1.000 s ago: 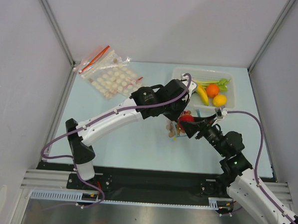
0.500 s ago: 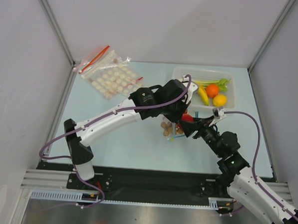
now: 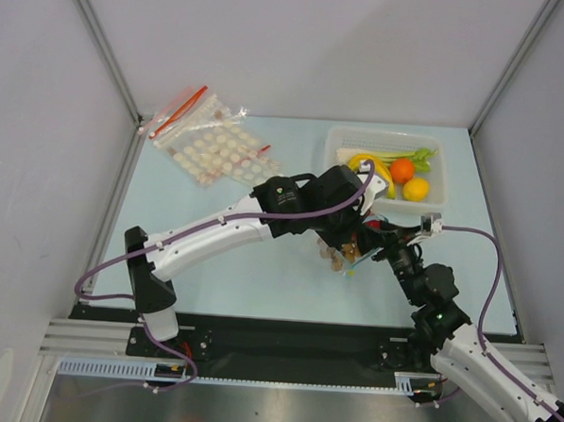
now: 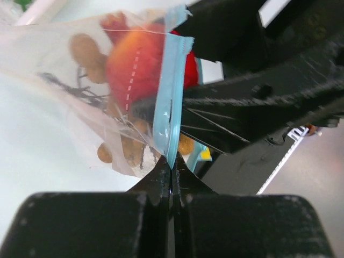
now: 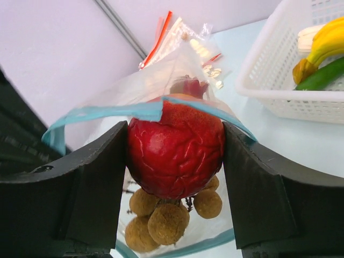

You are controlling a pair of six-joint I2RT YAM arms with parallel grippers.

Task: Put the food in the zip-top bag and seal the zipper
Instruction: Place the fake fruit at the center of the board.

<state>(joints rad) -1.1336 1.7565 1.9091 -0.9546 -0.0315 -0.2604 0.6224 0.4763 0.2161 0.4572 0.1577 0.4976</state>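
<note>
Red fruit point(image 5: 177, 137) at the mouth of the zip-top bag point(image 4: 59, 102), tan-brown fruits point(image 5: 166, 220) inside below it, clamped between the fingers of the right gripper point(image 5: 174, 161), left gripper point(image 4: 172, 173) pinched shut on the zipper point(image 4: 169, 102), over the table point(image 3: 250, 280) toward its right edge, near the white basket point(image 3: 436, 193).

Probably a robotics lab cell, plain white panel walls point(image 3: 300, 42), aluminium frame rail point(image 3: 86, 336), pale blue tabletop point(image 3: 221, 283)
</note>
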